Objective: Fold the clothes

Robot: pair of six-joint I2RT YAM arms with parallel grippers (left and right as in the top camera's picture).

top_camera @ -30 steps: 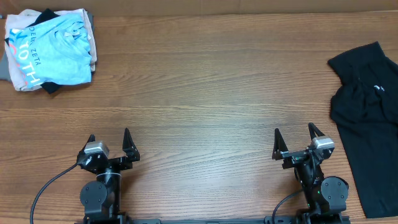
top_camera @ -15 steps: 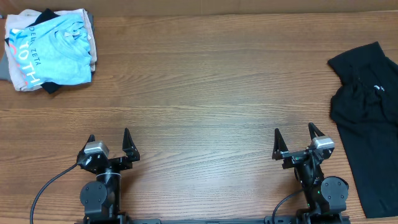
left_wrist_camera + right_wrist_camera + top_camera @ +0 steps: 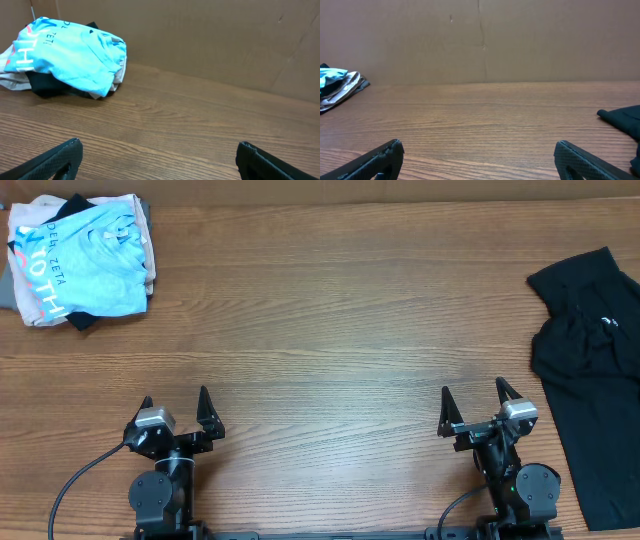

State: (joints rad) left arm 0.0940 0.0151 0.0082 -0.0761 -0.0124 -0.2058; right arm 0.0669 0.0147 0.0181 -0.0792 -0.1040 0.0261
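the wide middle of the table is bare wood from the near edge to the back, plenty of room to pass. the left gripper and right gripper sit well apart at the near edge, jaws spread, each with open wood ahead. in the far left corner the bunched blue t-shirt and the cloth under it fill the space, close to the cardboard wall that shuts off the back. a black garment sprawls down the right edge, near the right arm's base.
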